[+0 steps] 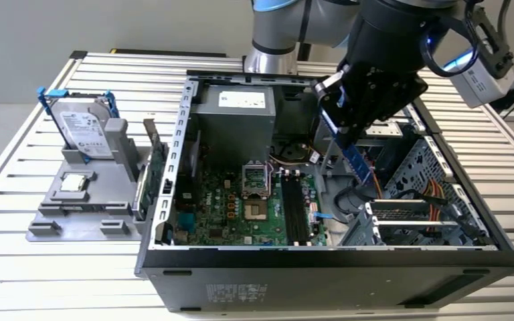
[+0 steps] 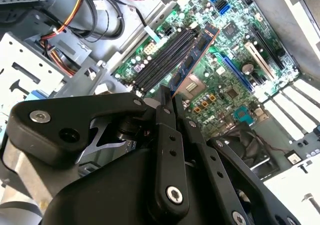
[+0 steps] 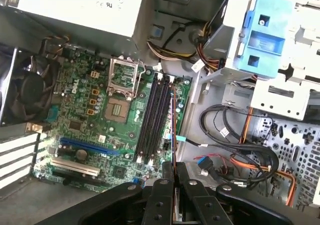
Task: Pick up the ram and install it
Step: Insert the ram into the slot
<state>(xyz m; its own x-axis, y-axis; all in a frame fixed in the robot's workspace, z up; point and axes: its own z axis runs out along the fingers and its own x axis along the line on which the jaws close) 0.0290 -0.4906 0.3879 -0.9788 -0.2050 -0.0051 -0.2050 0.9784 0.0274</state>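
Note:
My gripper [image 1: 345,134] hangs over the open computer case [image 1: 328,264], shut on the ram [image 1: 361,167]. The ram is a thin dark stick with a blue face, and it slants down from the fingers. In the second wrist view the ram [image 2: 192,60] reaches from the gripper [image 2: 169,97] out over the black memory slots [image 2: 162,62], still above them. In the first wrist view the ram [image 3: 173,130] shows edge-on as a thin line, beside the slots [image 3: 155,117] on the side toward the cables, with the gripper [image 3: 175,169] shut on its near end.
A silver hard drive in a blue frame [image 1: 83,130] stands on a grey holder [image 1: 78,214] at the exterior view's left. A green card with a metal bracket [image 1: 154,170] leans beside the case. Inside are the power supply [image 1: 235,117], CPU socket [image 1: 252,177], drive cage [image 1: 417,221] and orange cables [image 3: 245,157].

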